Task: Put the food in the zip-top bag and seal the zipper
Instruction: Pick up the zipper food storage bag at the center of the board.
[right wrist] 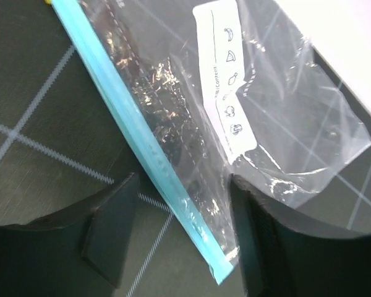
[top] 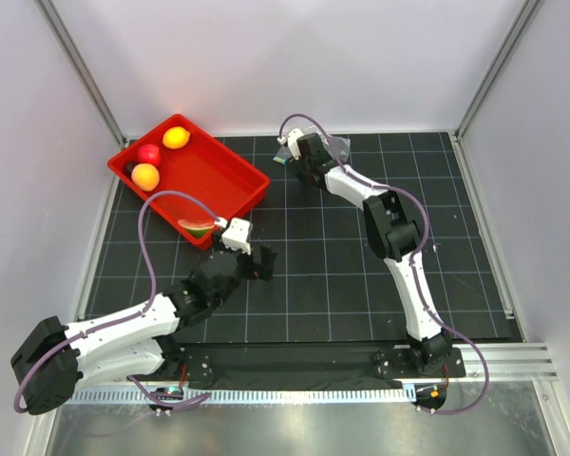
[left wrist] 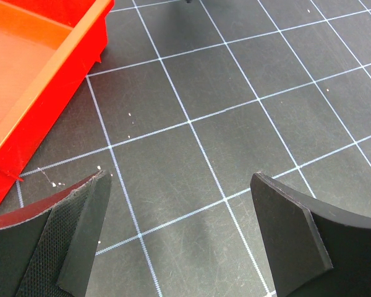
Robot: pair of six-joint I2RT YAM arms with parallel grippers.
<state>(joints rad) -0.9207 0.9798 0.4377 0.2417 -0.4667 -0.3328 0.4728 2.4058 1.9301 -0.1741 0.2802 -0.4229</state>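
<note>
The zip-top bag (right wrist: 284, 124) lies on the mat at the far middle, clear and crinkly, with a whitish label (right wrist: 226, 80). Its teal-blue zipper (right wrist: 142, 148) runs diagonally between my right fingers. My right gripper (right wrist: 182, 235) is open, its jaws standing on either side of the bag's zipper corner without pinching it. In the top view it sits at the bag (top: 334, 147). The lemon (top: 176, 138), apple (top: 149, 154), orange ball (top: 145, 177), dark fruit (top: 130, 168) and watermelon wedge (top: 199, 228) lie in the red tray. My left gripper (left wrist: 179, 229) is open and empty over the mat.
The red tray (top: 237, 169) stands at the far left; its near right corner (left wrist: 49, 93) is just left of my left gripper (top: 256, 261). White walls with metal posts close in the gridded black mat (top: 342, 275) on three sides.
</note>
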